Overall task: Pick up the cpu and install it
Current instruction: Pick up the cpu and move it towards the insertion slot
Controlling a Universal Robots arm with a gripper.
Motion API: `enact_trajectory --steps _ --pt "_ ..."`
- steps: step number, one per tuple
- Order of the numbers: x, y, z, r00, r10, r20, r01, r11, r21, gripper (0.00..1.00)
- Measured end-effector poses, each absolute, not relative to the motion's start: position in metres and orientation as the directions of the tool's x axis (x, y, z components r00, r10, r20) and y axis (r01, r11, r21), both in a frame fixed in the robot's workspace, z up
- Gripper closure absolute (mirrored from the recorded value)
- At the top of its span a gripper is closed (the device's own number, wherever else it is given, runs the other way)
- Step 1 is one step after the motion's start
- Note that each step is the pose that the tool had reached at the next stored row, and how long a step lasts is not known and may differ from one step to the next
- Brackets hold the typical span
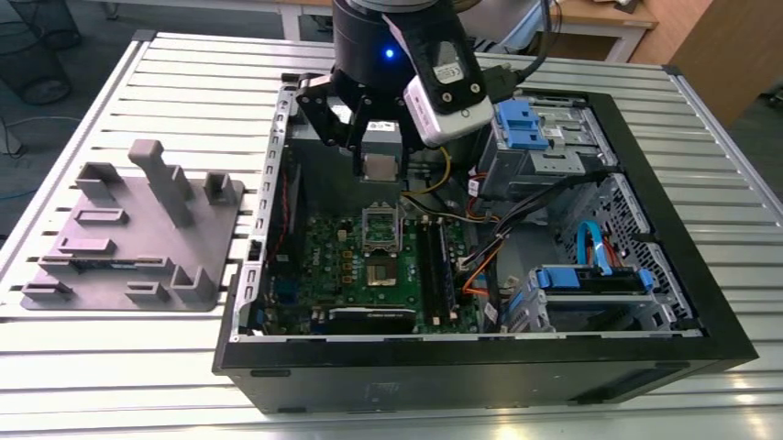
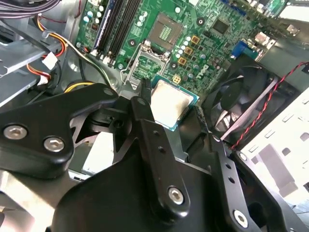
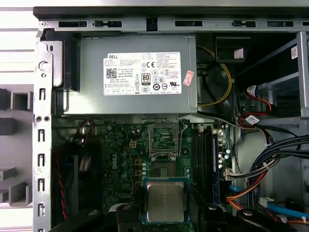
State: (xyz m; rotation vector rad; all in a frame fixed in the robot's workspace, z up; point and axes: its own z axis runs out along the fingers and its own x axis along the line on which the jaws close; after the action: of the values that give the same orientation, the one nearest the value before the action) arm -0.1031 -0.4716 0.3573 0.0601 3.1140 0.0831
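- Arm (image 1: 381, 37) comes down upright from the far side, wrist pointing straight down.
- Gripper (image 1: 380, 169) raised, fingers pinched on the cpu (image 3: 165, 201), which is held level.

exterior view: set high, angled down on the computer case (image 1: 490, 371) on the surface (image 1: 208, 78) | first wrist view: aimed straight down, close | second wrist view: oblique, closer (motherboard (image 1: 321, 249) (image 3: 123, 150) (image 2: 217, 50) shared by all)
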Motion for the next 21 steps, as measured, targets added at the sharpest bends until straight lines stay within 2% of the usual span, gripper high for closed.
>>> enact_trajectory --steps 7,21 --pt "-0.103 -0.472 0.356 -0.999 0.039 -0.025 0.038 0.998 0.054 0.53" --pt "-0.103 -0.473 0.331 -0.999 0.039 -0.025 0.038 0.998 0.054 0.53"
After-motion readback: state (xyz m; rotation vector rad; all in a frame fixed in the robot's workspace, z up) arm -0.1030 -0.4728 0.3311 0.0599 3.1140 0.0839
